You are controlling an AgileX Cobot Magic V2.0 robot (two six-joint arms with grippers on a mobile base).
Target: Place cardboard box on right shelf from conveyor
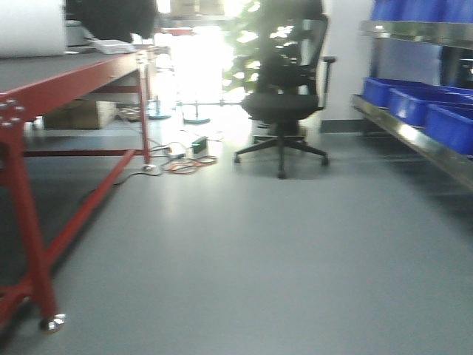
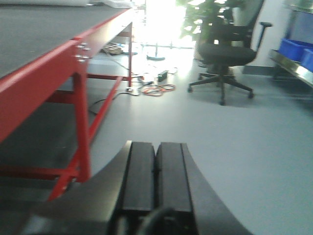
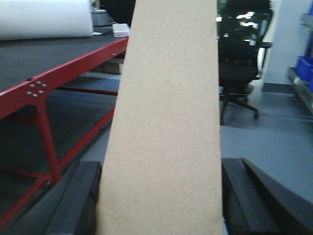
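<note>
A plain tan cardboard box point(image 3: 166, 122) fills the middle of the right wrist view, held lengthwise between both black fingers point(image 3: 80, 196) of my right gripper point(image 3: 161, 196), which is shut on it. My left gripper point(image 2: 155, 169) hangs over the grey floor beside the conveyor, its two pads pressed together with nothing between them. The conveyor point(image 1: 59, 70) with its dark belt and red frame runs along the left. The right shelf point(image 1: 421, 137) of shiny steel runs along the right edge of the front view. Neither gripper shows in the front view.
Blue plastic bins point(image 1: 414, 103) sit on the shelf. A black office chair point(image 1: 284, 103) stands ahead in the aisle, with cables point(image 1: 188, 159) on the floor beside the conveyor leg. A white roll point(image 3: 46, 18) lies on the belt. Grey floor point(image 1: 244, 251) stretches between conveyor and shelf.
</note>
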